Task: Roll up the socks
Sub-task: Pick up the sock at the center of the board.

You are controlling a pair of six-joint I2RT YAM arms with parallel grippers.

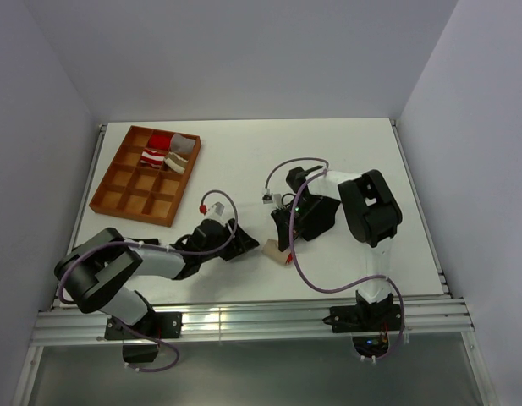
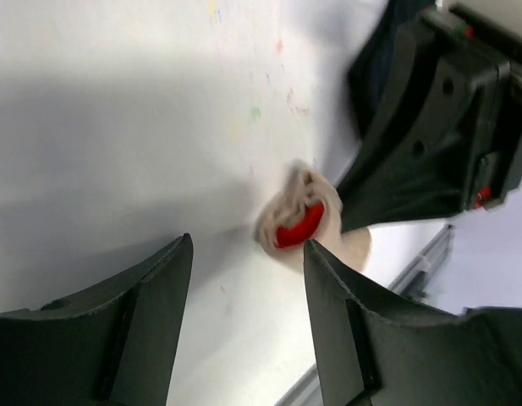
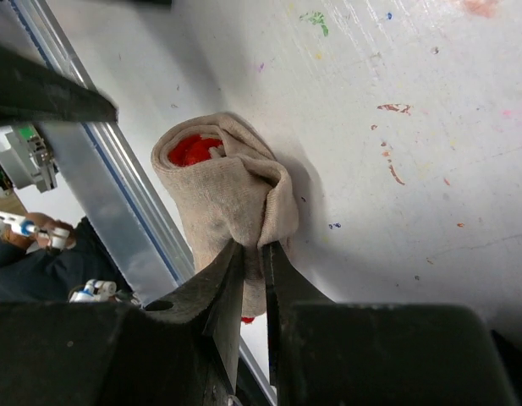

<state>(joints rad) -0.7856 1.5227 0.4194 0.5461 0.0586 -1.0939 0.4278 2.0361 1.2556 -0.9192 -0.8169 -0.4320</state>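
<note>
A beige rolled sock with a red inside (image 3: 222, 182) lies on the white table near its front edge; it also shows in the top view (image 1: 276, 251) and the left wrist view (image 2: 301, 222). My right gripper (image 3: 252, 252) is shut on a fold of the sock's cuff, pinching the fabric between its fingers. My left gripper (image 2: 248, 279) is open and empty, just left of the sock and not touching it; in the top view it sits beside the roll (image 1: 244, 241).
A brown wooden tray with compartments (image 1: 125, 196) stands at the back left; its far cells hold rolled socks, red and white (image 1: 156, 152) and beige (image 1: 179, 157). The aluminium rail of the table edge (image 3: 100, 178) runs a short way in front of the sock.
</note>
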